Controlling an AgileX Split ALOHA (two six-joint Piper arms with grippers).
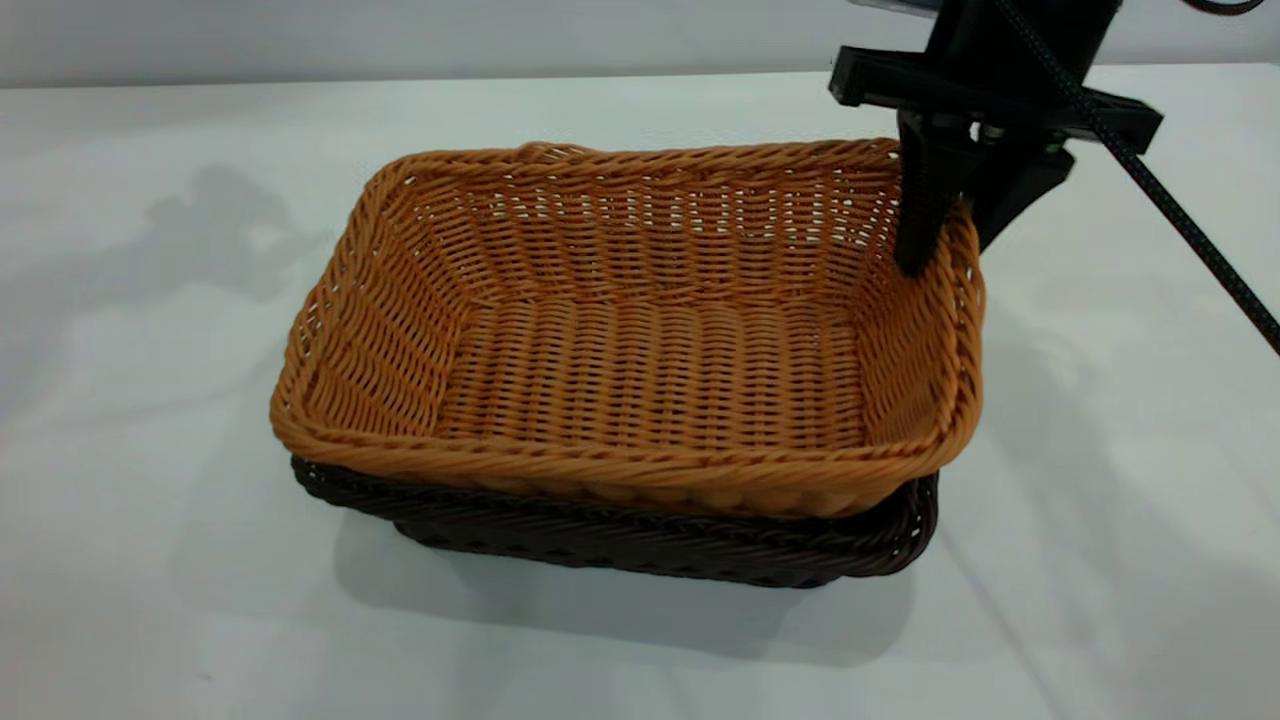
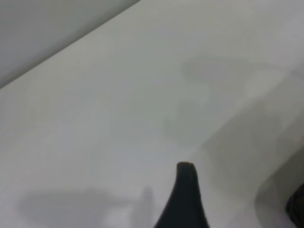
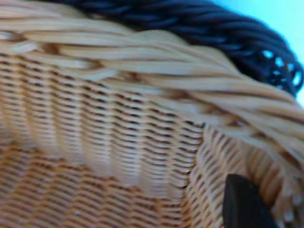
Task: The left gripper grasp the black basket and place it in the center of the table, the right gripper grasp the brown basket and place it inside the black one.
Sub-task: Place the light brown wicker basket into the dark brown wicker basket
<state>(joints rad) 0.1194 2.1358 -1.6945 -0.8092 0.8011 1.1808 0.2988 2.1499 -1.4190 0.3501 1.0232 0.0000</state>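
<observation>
The brown basket (image 1: 640, 340) sits nested inside the black basket (image 1: 640, 545) mid-table (image 1: 150, 560). The right gripper (image 1: 945, 225) straddles its far right corner — one finger inside, one outside — pinching the rim. The left gripper (image 2: 183, 199) hangs over bare table, well apart; its fingers' state cannot be told.

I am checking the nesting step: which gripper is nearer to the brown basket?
The right. The right gripper straddles the brown basket wall at its far right corner, one finger inside. The left gripper is off over bare table, only the black basket's edge in its view.
</observation>
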